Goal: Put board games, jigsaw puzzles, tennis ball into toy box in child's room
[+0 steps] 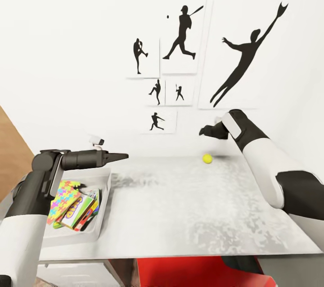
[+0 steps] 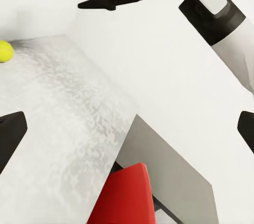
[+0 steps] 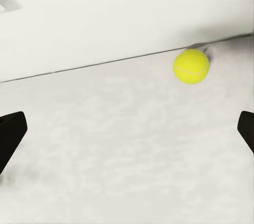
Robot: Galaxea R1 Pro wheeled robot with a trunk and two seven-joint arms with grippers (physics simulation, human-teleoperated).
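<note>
Right gripper (image 1: pixel 203 131) hangs above the far right part of the table (image 1: pixel 189 215), jaws spread wide and nothing between them; in the right wrist view the two dark fingertips (image 3: pixel 10 137) sit at the frame's edges with bare desk top in the gap.

Tennis ball (image 1: pixel 207 158) lies just below and a touch farther from me than that gripper, resting on the table close to the far edge where the top meets the wall. From the wrist camera the ball (image 3: pixel 191 66) is ahead of the fingers and off-centre, not yet between them. A ball has no long axis, so approach angle is free; I judge I need only drop and centre.

Right arm is plainly the nearer one. Left gripper (image 1: pixel 121 157) is over the toy box (image 1: pixel 106 188) at the table's left, well apart from the ball, its jaws also parted and empty.

Ball is small, bright yellow-green, with a faint seam. The toy box already holds a jigsaw puzzle (image 1: pixel 63 194) and board games (image 1: pixel 78 212), stacked aslant.
</note>
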